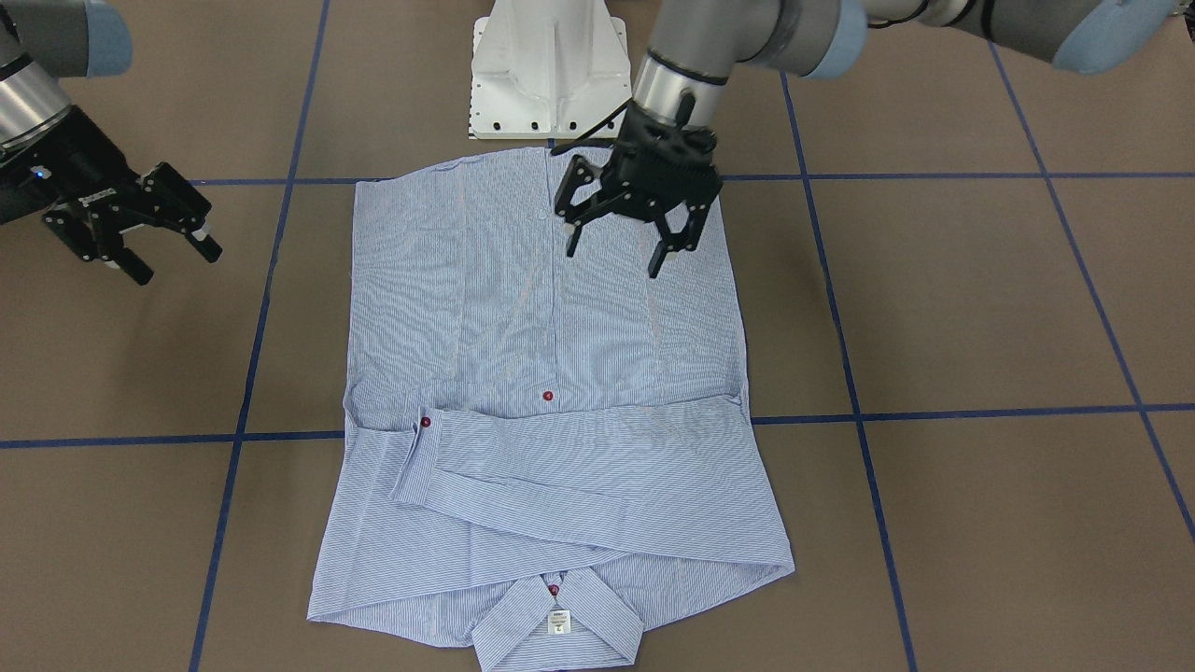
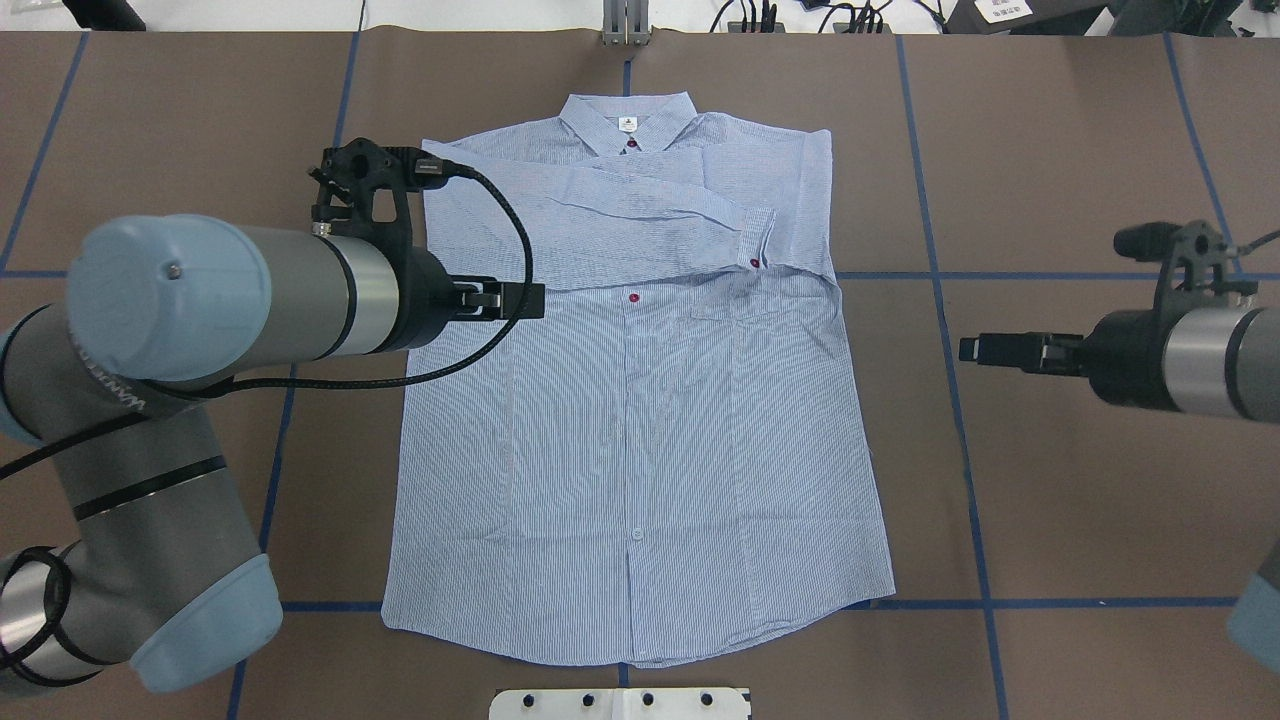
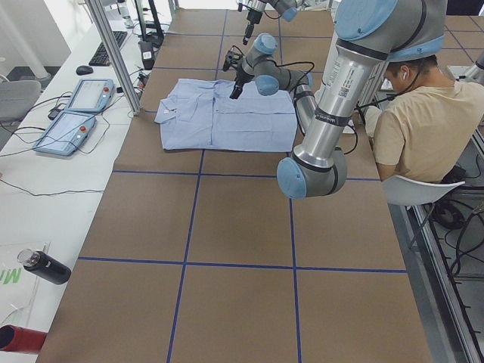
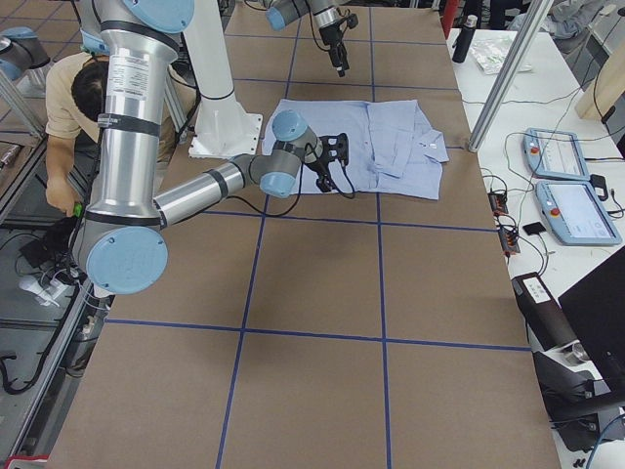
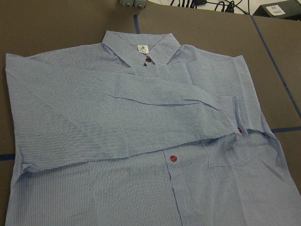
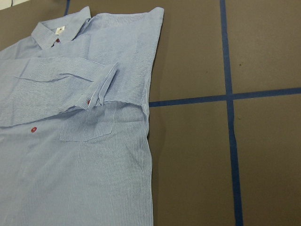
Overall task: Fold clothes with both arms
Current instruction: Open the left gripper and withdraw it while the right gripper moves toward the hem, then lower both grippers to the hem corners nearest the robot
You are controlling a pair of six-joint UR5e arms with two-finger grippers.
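The light-blue striped shirt [image 1: 523, 327] lies flat and face up on the brown table, with its collar [image 2: 627, 120] on the far side from me. Both sleeves are folded across the chest, and one cuff with a red button [image 2: 755, 262] lies on top. My left gripper [image 1: 614, 257] is open and empty. It hovers above the shirt's left part [image 2: 500, 298]. My right gripper [image 1: 175, 263] is open and empty. It hangs over bare table to the right of the shirt [image 2: 985, 348], clear of it. Both wrist views show the shirt [image 5: 117, 117] [image 6: 70, 165] and table, no fingers.
The white pedestal base [image 1: 549, 75] stands just behind the shirt's hem. Blue tape lines [image 2: 940, 275] grid the table. A seated person [image 3: 423, 121] is beside the robot. Teach pendants [image 3: 76, 113] and bottles [image 3: 45, 266] lie on the white side bench.
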